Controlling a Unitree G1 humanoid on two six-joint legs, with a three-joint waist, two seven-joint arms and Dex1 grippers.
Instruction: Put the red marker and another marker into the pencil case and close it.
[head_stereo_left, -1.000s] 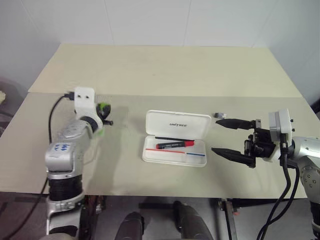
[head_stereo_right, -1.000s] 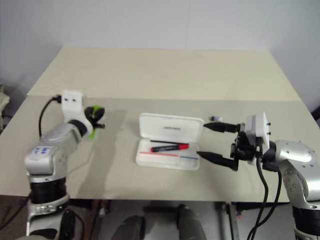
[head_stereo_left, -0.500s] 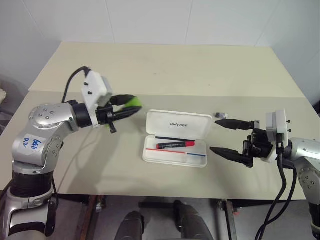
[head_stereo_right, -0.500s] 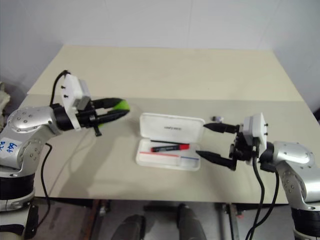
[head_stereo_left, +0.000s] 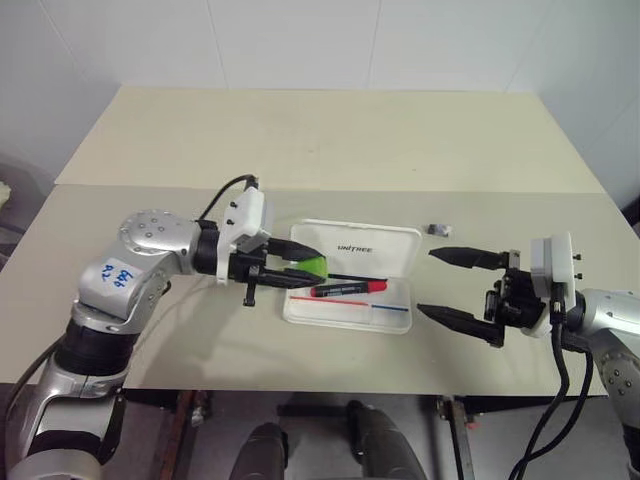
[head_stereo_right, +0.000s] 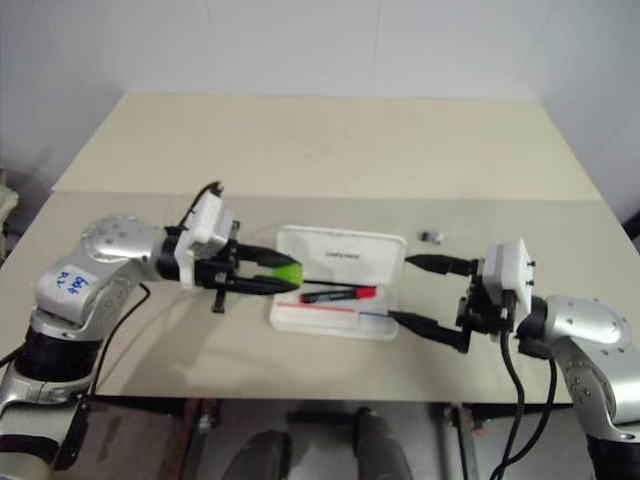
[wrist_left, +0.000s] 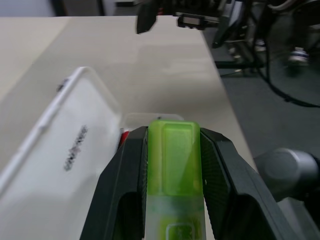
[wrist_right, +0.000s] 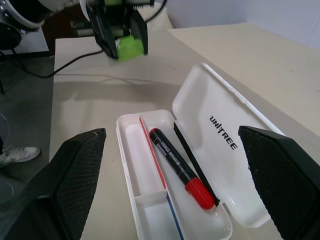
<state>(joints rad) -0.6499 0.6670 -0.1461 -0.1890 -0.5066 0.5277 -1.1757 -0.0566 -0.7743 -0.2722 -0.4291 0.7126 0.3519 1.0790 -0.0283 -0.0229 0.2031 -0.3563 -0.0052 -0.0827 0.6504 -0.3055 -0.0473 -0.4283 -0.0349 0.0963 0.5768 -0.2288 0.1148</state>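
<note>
Left claw (head_stereo_left: 300, 267) clamped on the lime-green highlighter (head_stereo_left: 312, 266), chunky body pinched between both black fingers (wrist_left: 125, 180), solid green end poking out ahead. Held above the near-left corner of the pencil case (head_stereo_left: 352, 273), highlighter's long axis lying roughly level and along the case's length, free end aimed toward the right claw (head_stereo_left: 455, 285).

Best carried a little further over the open tray, kept parallel to the case's long sides, then lowered into the free strip in front of the red marker (head_stereo_left: 349, 289) before letting go. Worth avoiding: dropping from height, or setting down across the red marker, either likely to stop the lid shutting flat. Likely snug; a square, low release looks safest.

Red marker already inside the tray, long axis along the case, red cap toward the right claw, dark section toward the left. Lid thrown open away from the robot, lettering facing up, so closing not yet done.

Right claw spread wide and empty, hovering just beside the case's right end above the bench (head_stereo_left: 300, 140), placed to steady the case or swing the lid afterwards.
</note>
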